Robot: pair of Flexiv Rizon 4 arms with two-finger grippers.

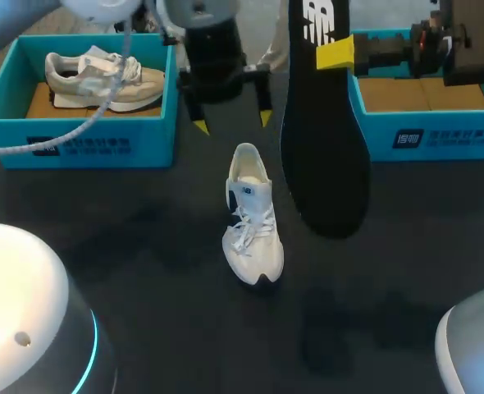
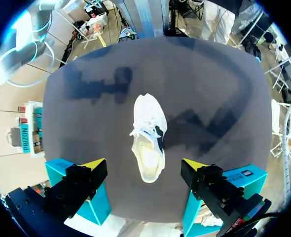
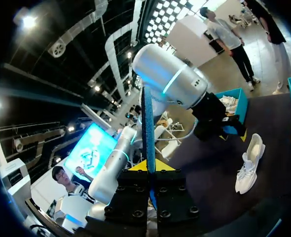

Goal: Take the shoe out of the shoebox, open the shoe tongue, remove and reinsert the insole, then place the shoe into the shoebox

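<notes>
The white shoe (image 1: pixel 254 226) stands upright on the dark tabletop (image 1: pixel 143 271), outside both boxes. The left end effector (image 1: pixel 232 123) hangs above its heel, fingers spread and released. The right end effector (image 1: pixel 340 53) is clenched on the black insole (image 1: pixel 324 156), which is held clear of the tabletop just beside the shoe and in front of the right shoebox (image 1: pixel 439 135). The left shoebox (image 1: pixel 102 148) contains a beige shoe (image 1: pixel 102 78).
</notes>
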